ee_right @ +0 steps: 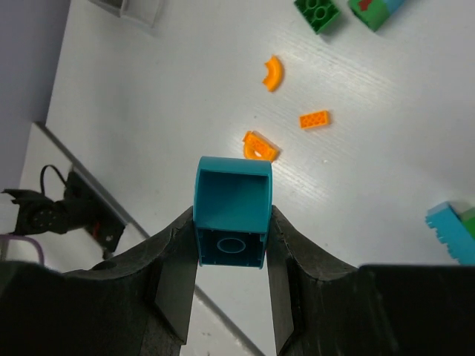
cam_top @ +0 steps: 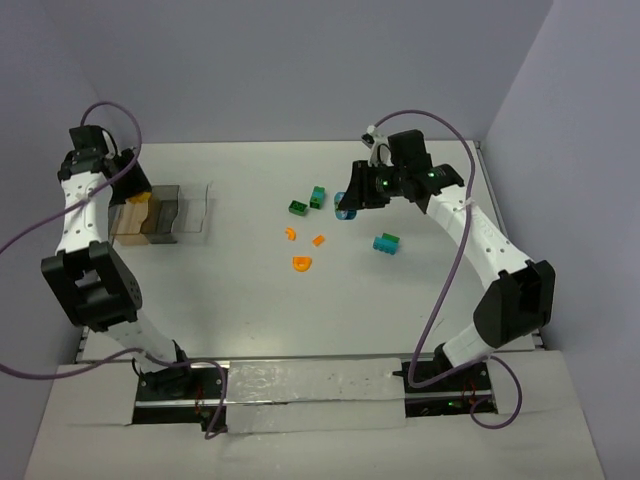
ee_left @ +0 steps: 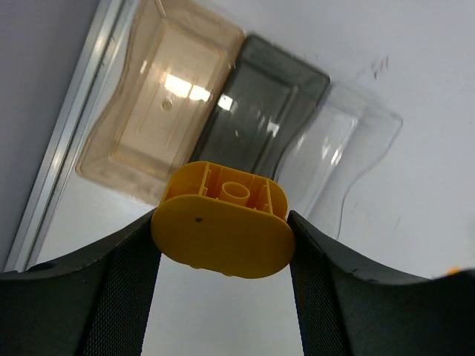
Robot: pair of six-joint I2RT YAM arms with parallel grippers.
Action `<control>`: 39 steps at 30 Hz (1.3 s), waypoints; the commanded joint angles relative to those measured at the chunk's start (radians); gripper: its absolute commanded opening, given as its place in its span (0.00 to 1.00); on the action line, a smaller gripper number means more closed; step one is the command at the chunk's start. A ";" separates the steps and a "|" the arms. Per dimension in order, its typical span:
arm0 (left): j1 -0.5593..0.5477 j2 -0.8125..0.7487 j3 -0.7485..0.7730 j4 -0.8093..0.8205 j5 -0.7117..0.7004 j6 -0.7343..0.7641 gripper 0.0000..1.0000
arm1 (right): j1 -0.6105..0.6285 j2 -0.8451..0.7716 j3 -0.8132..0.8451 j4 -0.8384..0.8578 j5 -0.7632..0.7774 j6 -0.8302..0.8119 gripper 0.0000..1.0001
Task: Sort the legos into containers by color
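My left gripper (ee_left: pixel 223 241) is shut on a yellow rounded lego (ee_left: pixel 223 226) and holds it above the near ends of three trays: an amber one (ee_left: pixel 159 111), a smoky one (ee_left: pixel 267 111) and a clear one (ee_left: pixel 349 148). In the top view this gripper (cam_top: pixel 137 193) hangs over the trays (cam_top: pixel 163 215) at the far left. My right gripper (ee_right: pixel 232 233) is shut on a teal curved lego (ee_right: pixel 232 200), held above the table. In the top view it (cam_top: pixel 350 203) is at the middle right.
Loose on the table: a green brick (cam_top: pixel 297 208), a green-and-teal brick (cam_top: pixel 318 196), three orange pieces (cam_top: pixel 290 234) (cam_top: pixel 319 240) (cam_top: pixel 302 264) and a cyan brick (cam_top: pixel 386 243). A metal rail (ee_left: pixel 67 148) edges the table left of the trays.
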 commanded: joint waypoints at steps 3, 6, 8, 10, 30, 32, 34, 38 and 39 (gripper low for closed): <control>0.044 0.202 0.210 -0.084 -0.056 -0.157 0.00 | -0.001 -0.070 0.056 -0.013 0.089 -0.070 0.00; 0.045 0.256 0.245 -0.070 -0.131 -0.149 0.00 | -0.001 -0.093 0.043 0.008 0.092 -0.080 0.00; 0.047 0.278 0.254 -0.062 -0.160 -0.146 0.00 | -0.001 -0.104 0.037 0.014 0.087 -0.084 0.00; 0.050 0.303 0.260 -0.047 -0.183 -0.140 0.00 | 0.000 -0.107 0.029 0.019 0.082 -0.086 0.00; 0.062 0.431 0.362 -0.056 -0.124 -0.085 0.24 | 0.002 -0.073 -0.004 0.008 0.061 -0.112 0.00; 0.063 0.420 0.347 -0.046 -0.119 -0.075 0.26 | 0.002 -0.071 -0.005 0.009 0.057 -0.111 0.00; 0.061 0.409 0.329 -0.038 -0.116 -0.060 0.31 | 0.002 -0.066 -0.005 0.009 0.050 -0.110 0.00; 0.062 0.406 0.321 -0.037 -0.124 -0.044 0.39 | 0.002 -0.060 0.003 0.007 0.044 -0.108 0.00; 0.061 0.405 0.318 -0.032 -0.121 -0.041 0.43 | 0.002 -0.059 0.004 0.006 0.043 -0.108 0.00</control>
